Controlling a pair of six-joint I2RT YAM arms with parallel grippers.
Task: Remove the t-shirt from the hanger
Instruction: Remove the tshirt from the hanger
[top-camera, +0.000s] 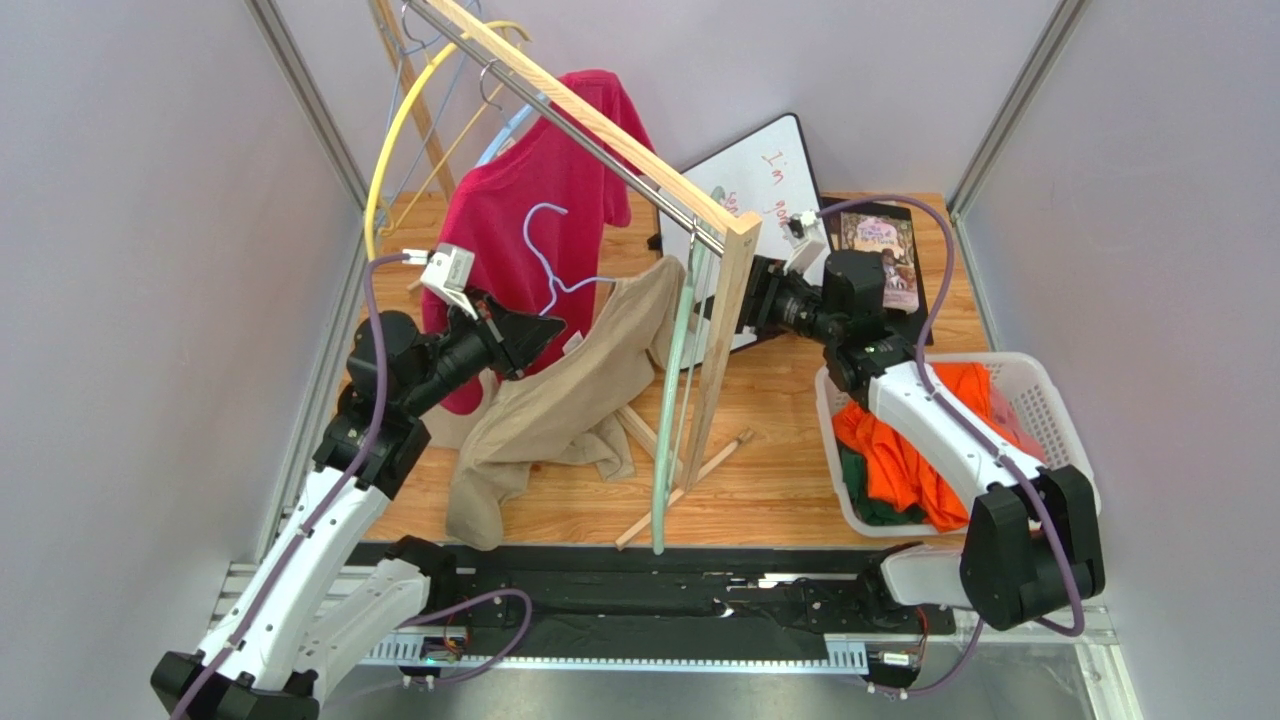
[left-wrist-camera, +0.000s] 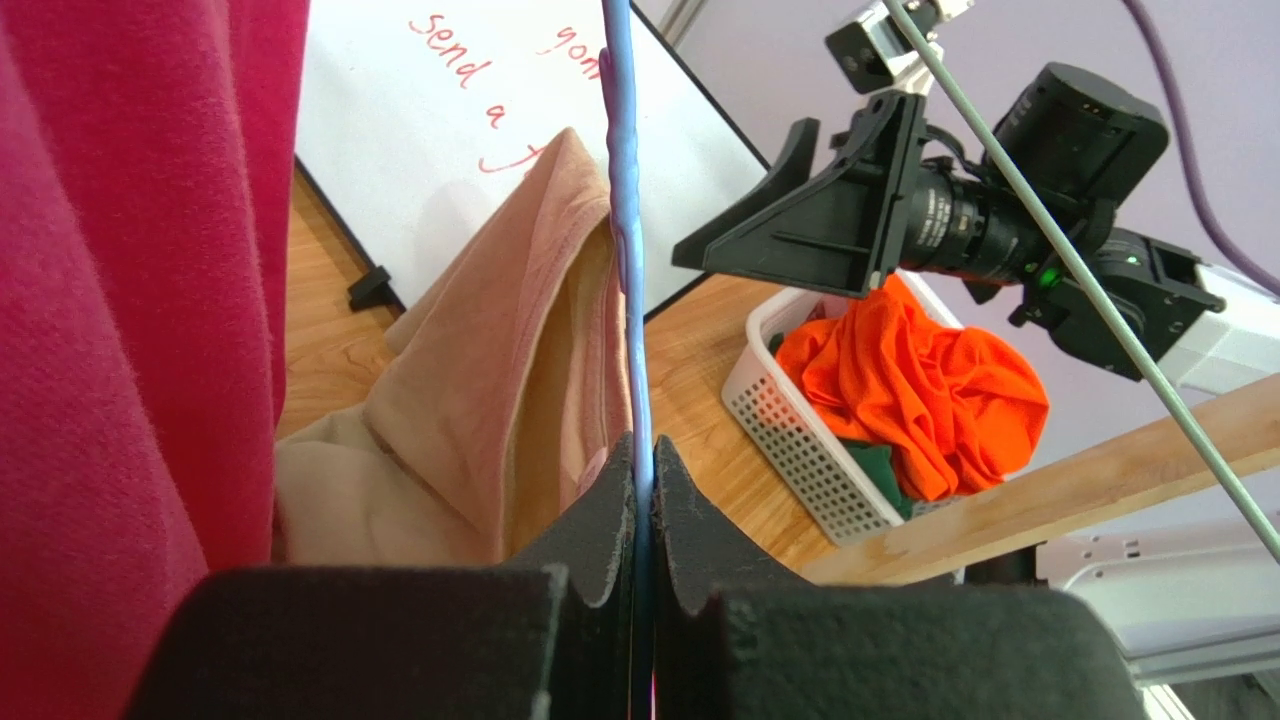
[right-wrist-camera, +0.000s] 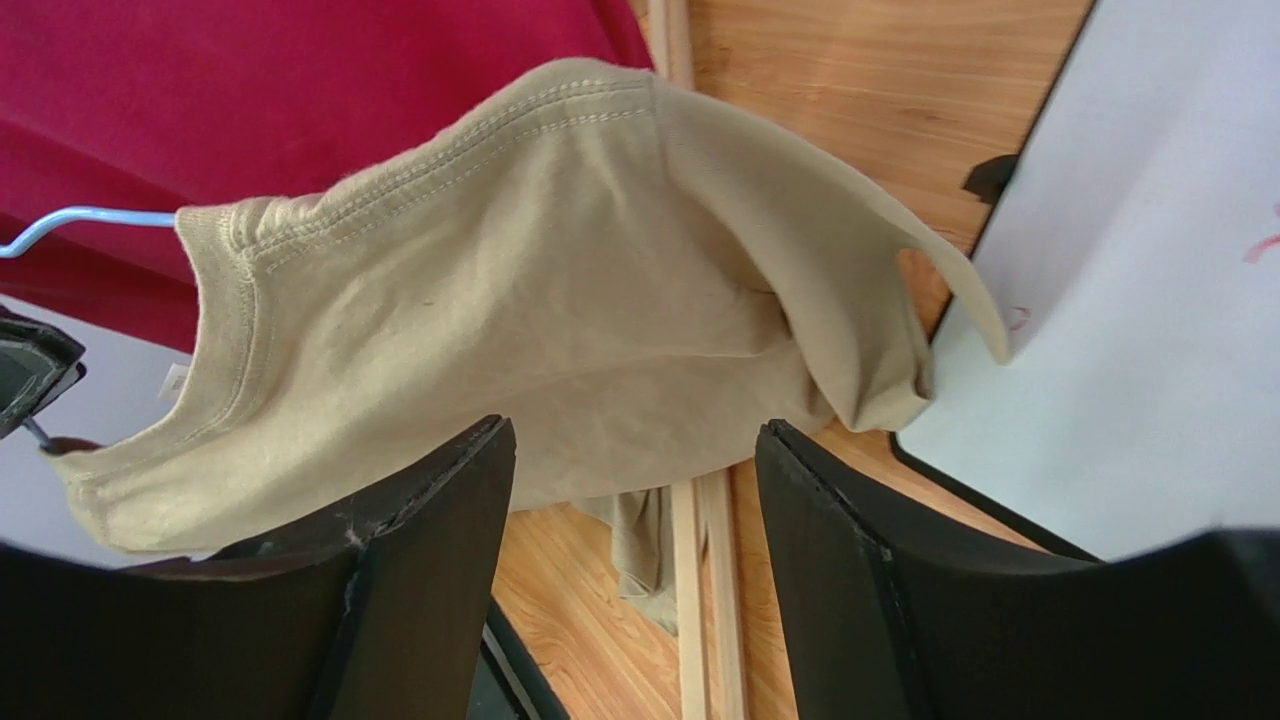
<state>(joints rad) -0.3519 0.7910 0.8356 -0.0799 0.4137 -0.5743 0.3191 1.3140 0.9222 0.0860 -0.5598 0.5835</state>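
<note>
A beige t-shirt hangs on a light-blue wire hanger, off the rack, and its lower part trails onto the wooden table. My left gripper is shut on the hanger wire, which runs straight up from between its fingertips. My right gripper reaches in from the right, beside the rack's end post. It stands open, with the t-shirt's shoulder and sleeve just ahead of its fingers; nothing is clamped between them.
A red t-shirt hangs from the wooden rack bar behind the left arm. A whiteboard leans at the back. A white basket with orange clothes stands at the right. Rack legs cross the table's middle.
</note>
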